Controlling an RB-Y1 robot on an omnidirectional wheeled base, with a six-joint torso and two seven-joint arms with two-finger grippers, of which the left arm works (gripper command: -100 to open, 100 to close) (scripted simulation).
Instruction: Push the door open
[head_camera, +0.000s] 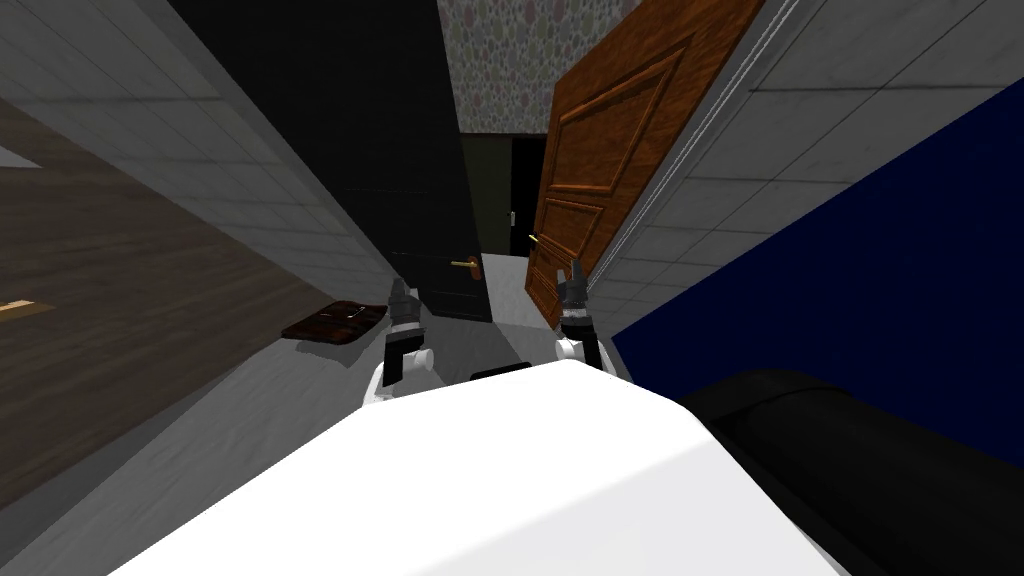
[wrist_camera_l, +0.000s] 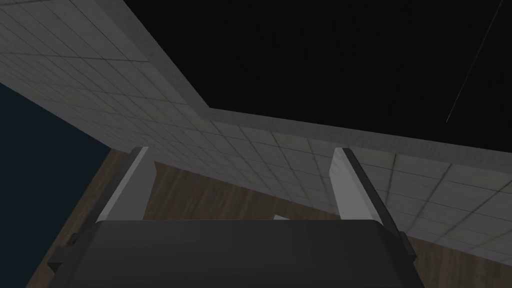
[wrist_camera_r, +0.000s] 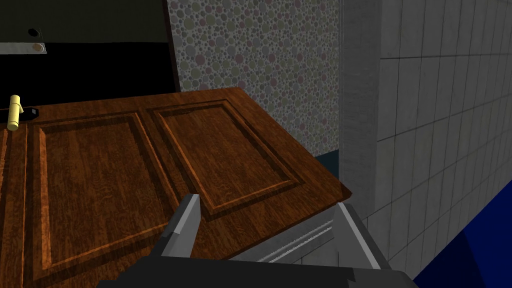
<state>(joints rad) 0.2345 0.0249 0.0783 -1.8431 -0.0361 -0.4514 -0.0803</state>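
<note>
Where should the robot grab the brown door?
Probably the yellow handle: a thin bar sticking out by the free edge of the brown door, narrow enough for the open right hand. Come from the panelled face; flat panels give nothing to pinch.

2 arms forward, left end effector (head_camera: 401, 290) and right end effector (head_camera: 574, 270) with fingers (wrist_camera_r: 182, 232) apart
</note>
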